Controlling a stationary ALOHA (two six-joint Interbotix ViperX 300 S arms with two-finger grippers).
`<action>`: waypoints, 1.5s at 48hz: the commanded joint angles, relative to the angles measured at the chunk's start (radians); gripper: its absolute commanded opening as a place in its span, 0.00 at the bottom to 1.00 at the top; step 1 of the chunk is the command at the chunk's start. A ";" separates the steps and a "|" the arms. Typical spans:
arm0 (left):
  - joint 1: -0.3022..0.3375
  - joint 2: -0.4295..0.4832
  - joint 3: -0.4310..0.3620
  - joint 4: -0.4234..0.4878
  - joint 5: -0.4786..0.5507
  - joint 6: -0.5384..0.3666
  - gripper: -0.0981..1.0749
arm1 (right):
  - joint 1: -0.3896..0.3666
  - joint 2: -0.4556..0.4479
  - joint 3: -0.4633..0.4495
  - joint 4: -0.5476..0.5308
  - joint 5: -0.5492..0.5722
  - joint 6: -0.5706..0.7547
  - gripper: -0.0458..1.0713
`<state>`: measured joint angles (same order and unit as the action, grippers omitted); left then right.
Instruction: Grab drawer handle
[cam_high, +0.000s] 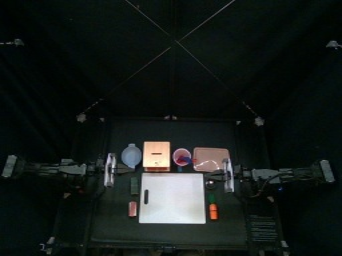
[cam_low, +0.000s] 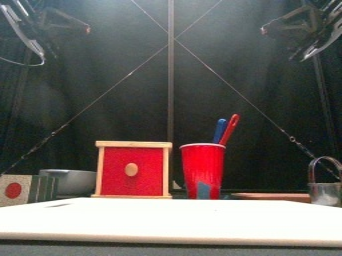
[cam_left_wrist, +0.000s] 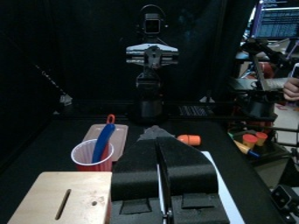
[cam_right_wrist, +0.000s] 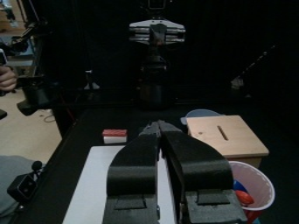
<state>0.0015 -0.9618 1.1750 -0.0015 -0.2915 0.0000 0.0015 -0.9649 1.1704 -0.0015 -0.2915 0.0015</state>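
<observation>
A small wooden drawer box with a red front stands at the back of the table. Its round light wooden knob handle faces the table's front. From above the box shows a light wooden top. My left gripper hovers high at the table's left edge, its jaws shut and empty, with the box below and to one side. My right gripper hovers high at the right edge, shut and empty, apart from the box. Both hang high in the front view's corners.
A red cup with blue and red utensils stands right of the box. A pink tray, a bluish object, a white sheet and an orange object lie about. A person's hand shows beyond the curtains.
</observation>
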 joint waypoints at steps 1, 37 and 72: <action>-0.002 0.057 -0.003 -0.003 -0.005 -0.005 0.13 | -0.002 0.049 -0.021 -0.003 -0.005 0.008 0.02; -0.189 0.669 -0.052 -0.767 -0.411 -0.094 0.14 | -0.170 0.980 -0.637 -0.170 -0.124 -0.002 0.07; -0.186 0.905 -0.106 -0.845 -0.414 -0.396 0.37 | -0.285 1.276 -0.834 -0.187 -0.063 -0.006 0.07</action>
<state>-0.1887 -0.0675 1.0968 -0.8483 -0.6949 -0.3912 -0.2730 0.3206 0.3559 -0.1810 -0.3574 -0.0031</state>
